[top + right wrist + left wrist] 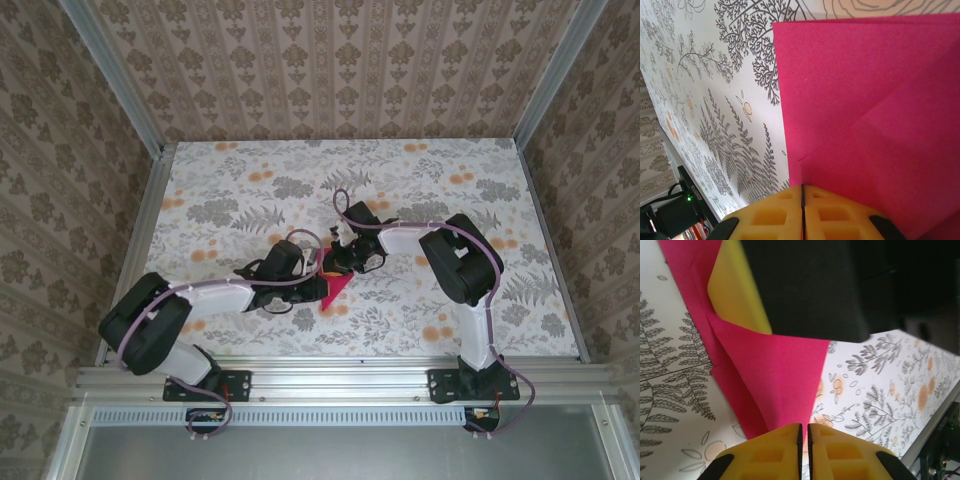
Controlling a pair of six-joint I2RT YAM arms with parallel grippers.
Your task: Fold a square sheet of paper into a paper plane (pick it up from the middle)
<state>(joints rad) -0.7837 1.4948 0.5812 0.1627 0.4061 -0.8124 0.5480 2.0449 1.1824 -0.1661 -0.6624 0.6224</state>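
We see the creased pink sheet of paper (780, 370) at mid tabletop (430, 170), with the left end effector (804, 440) and right end effector (802, 205) each pinching it, jaws almost together

I pinch the magenta-pink sheet of paper (335, 288), plain and thin, folded to a pointed shape with slanting creases, one flap bent upward.
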